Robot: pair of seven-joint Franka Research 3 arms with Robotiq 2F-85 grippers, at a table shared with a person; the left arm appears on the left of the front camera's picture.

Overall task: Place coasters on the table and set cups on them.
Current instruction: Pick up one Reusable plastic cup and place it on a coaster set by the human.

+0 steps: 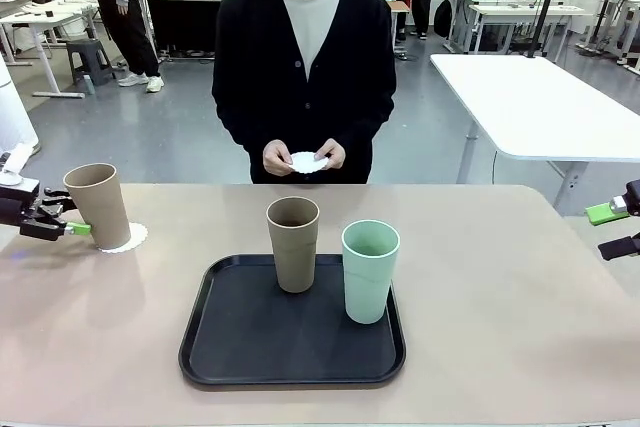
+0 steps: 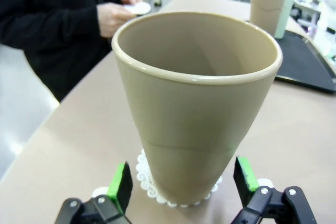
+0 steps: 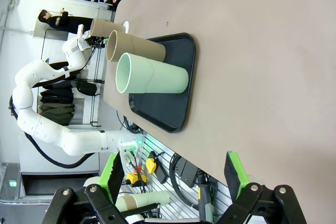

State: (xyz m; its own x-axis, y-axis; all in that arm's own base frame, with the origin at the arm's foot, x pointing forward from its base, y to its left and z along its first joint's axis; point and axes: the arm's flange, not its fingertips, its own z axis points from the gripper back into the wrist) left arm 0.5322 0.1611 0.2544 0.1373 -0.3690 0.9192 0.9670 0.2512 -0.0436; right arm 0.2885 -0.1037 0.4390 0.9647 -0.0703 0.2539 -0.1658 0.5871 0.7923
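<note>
The beige table (image 1: pixel 500 337) bears a black tray (image 1: pixel 225 347) with a tan cup (image 1: pixel 293 244) and a mint cup (image 1: pixel 370 270); a second tan cup (image 1: pixel 98 205) stands on a coaster (image 1: pixel 137 238) at the left. The front view shows a person's hands (image 1: pixel 278 157) holding another coaster (image 1: pixel 308 162); the left wrist view shows the left gripper (image 2: pixel 181 179) spread either side of that cup, pads clear; the right gripper (image 3: pixel 173 174) gapes empty above bare table.

Bright, evenly lit lab workroom
Glossy grey floor (image 1: pixel 150 137); a large white table (image 1: pixel 540 107) at 2 o'clock, white desks (image 1: pixel 40 19) and a grey stool (image 1: pixel 88 59) at 10 o'clock, white workbenches (image 1: pixel 520 11) at 1 o'clock.
</note>
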